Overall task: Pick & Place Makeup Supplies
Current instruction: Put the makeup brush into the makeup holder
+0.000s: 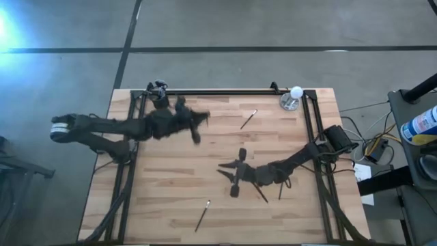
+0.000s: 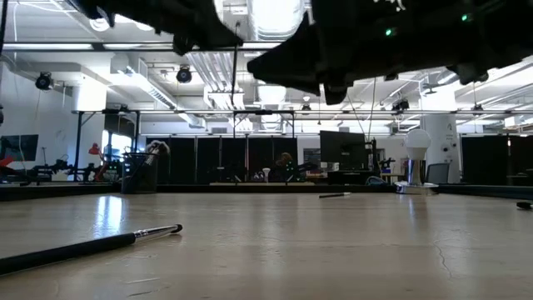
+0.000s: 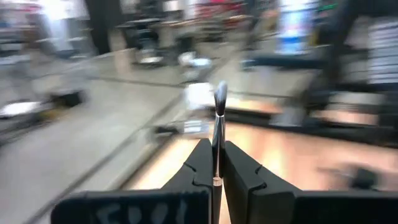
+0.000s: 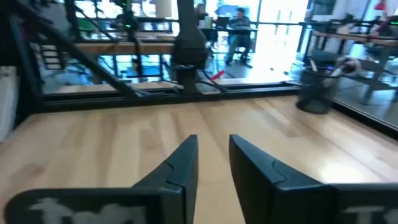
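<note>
Left pincer [image 3: 217, 168] grips brush [image 3: 219, 106] (raised).

Left tool [image 3: 217, 163] is raised with fingers clamped together; right tool [image 4: 213, 163] hovers, fingers parted.

The counter [image 1: 171, 171] is pale planked wood with a smooth, faintly glossy finish. The brush [image 2: 83, 246] lying on it has a matt dark handle and a shiny metal ferrule.
</note>
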Motion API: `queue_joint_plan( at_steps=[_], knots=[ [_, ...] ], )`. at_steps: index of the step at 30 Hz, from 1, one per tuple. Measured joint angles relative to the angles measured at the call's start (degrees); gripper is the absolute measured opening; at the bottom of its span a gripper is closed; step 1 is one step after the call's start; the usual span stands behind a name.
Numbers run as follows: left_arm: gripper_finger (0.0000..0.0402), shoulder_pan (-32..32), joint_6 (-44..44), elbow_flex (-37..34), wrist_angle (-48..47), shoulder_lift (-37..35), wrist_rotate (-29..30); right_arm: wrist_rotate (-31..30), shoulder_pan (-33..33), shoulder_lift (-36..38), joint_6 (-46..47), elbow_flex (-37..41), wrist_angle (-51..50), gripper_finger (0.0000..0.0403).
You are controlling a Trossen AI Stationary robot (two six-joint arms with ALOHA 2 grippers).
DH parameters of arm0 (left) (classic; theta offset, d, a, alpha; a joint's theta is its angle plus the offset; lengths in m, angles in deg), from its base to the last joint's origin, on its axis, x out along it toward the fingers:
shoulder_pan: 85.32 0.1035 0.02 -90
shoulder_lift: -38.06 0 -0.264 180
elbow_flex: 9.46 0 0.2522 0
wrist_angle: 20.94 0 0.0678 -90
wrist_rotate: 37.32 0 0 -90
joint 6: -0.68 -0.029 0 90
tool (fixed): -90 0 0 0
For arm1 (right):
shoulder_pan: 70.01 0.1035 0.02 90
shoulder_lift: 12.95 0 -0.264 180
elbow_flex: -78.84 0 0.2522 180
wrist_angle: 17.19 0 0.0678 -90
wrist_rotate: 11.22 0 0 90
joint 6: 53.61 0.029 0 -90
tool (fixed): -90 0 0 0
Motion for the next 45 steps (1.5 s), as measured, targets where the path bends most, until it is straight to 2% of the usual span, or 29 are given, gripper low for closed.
queue_joint_plan(
  at_steps=[9, 14, 18, 21, 27, 31, 43, 45],
  knots=[
    [0.0011, 23.40, -0.15, -0.12, -6.41, -1.27, -2.38, 0.05, 0.24, 0.00, -0.62, 0.00, -0.25, 0.0020],
    [0.0011, 32.77, -0.37, -0.47, -8.39, -3.68, -2.36, 0.23, 0.38, 0.00, -0.63, 0.11, -0.66, 0.0009],
    [0.0011, 38.25, -0.02, -4.22, -4.15, -7.73, -0.32, 0.11, 0.23, 0.02, -0.65, 0.15, -1.16, 0.0008],
    [0.0011, 41.65, 1.44, -9.67, 1.79, -10.86, 0.27, 0.22, -0.22, 0.02, -0.67, 0.15, -1.13, 0.0008],
    [0.0011, 45.58, 4.58, -20.77, 12.64, -14.83, 2.57, 0.21, -1.31, 0.02, -0.63, 0.15, -1.10, 0.0008],
    [0.0011, 45.87, 7.23, -25.36, 16.65, -15.98, 4.16, 0.41, -1.67, 0.29, -0.65, 0.15, -1.06, 0.0008],
    [0.0011, 45.72, 7.69, -28.47, 16.82, -14.24, 5.12, 0.63, -2.01, 0.59, -0.50, 0.13, -0.93, 0.0008],
    [0.0021, 45.71, 7.74, -28.64, 16.87, -13.64, 5.12, 0.66, -1.95, 0.63, -0.48, 0.15, -0.93, 0.0008]
  ],
)
